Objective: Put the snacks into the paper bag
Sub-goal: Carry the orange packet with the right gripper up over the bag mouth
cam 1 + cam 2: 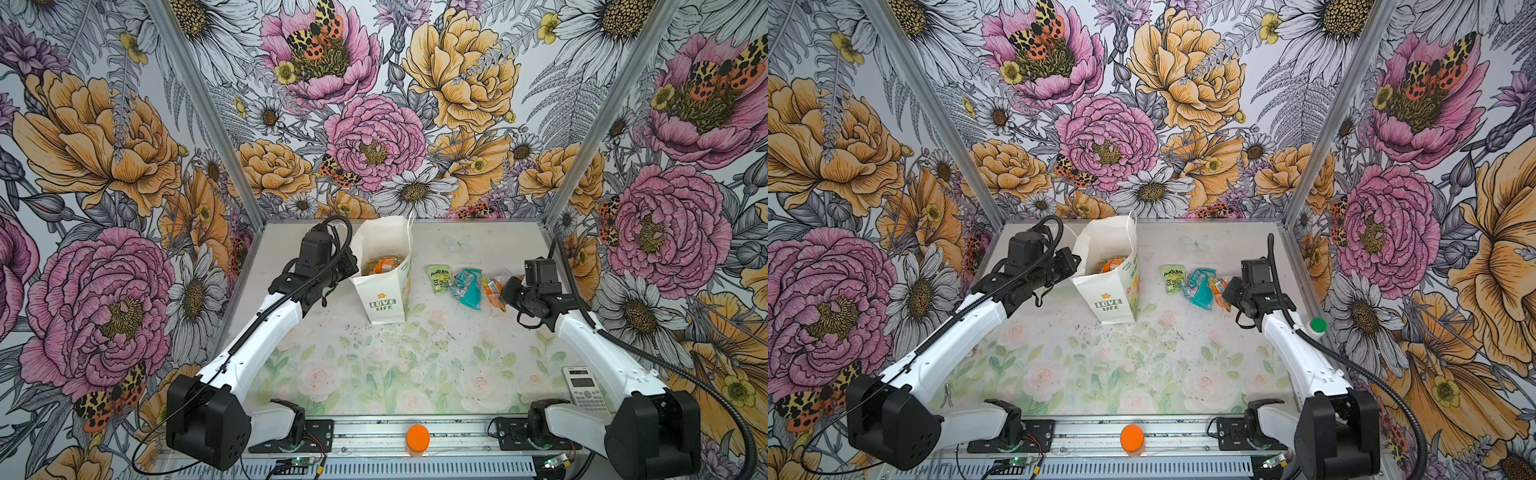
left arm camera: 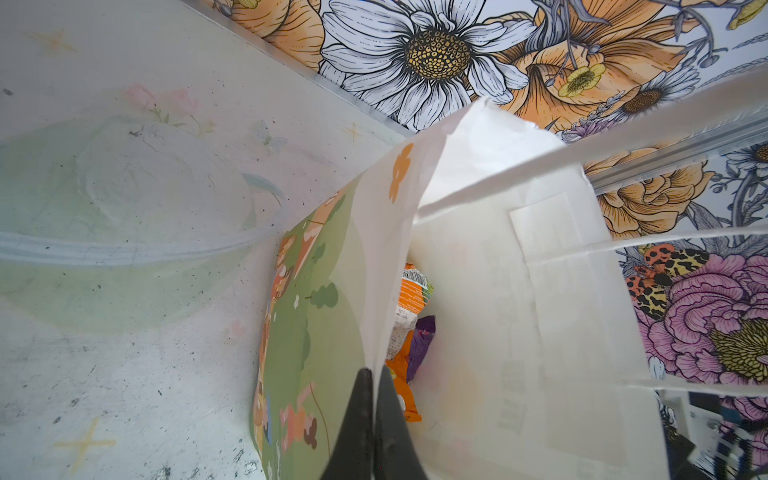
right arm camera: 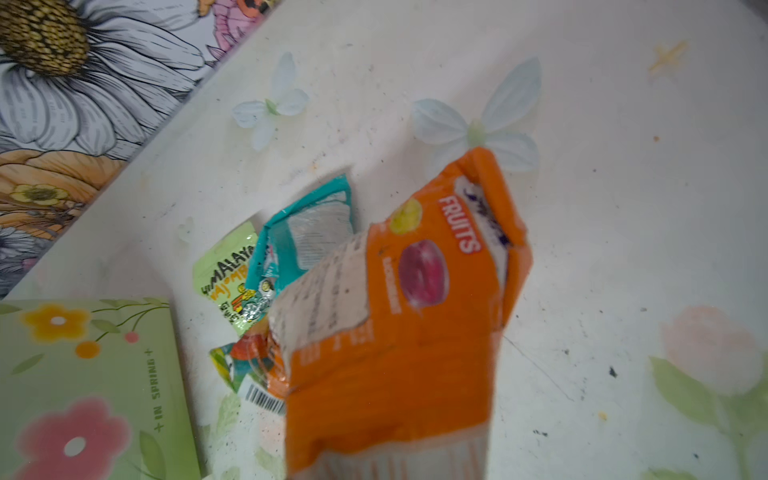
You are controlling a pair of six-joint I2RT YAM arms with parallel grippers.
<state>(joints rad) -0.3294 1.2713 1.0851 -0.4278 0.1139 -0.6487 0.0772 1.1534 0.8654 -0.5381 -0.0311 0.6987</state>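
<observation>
Flowered wallpaper closes in three sides of a pale counter (image 1: 415, 365) printed with faint roses. The paper bag (image 1: 384, 301) stands upright, left of centre and toward the back. Its mouth is open, and "LOVE LIFE" shows on the narrow side in both top views. The left hand (image 2: 374, 376) is pressed together on the bag's rim, with one finger outside the green face and one inside (the wrist view shows the paper caught between them). Down in the bag lie an orange-and-white packet (image 2: 409, 299) and a purple packet (image 2: 422, 343). On the counter to the right of the bag are a pale green packet (image 1: 439, 279), a teal packet (image 1: 469, 289) overlapping its edge, and an orange packet (image 3: 399, 332) marked "FRUITS". The right hand (image 1: 506, 291) pinches the orange packet's near end, and the packet tilts up off the counter. The wrist view does not show the fingers themselves. A calculator (image 1: 584, 388) lies near the right arm's base.
</observation>
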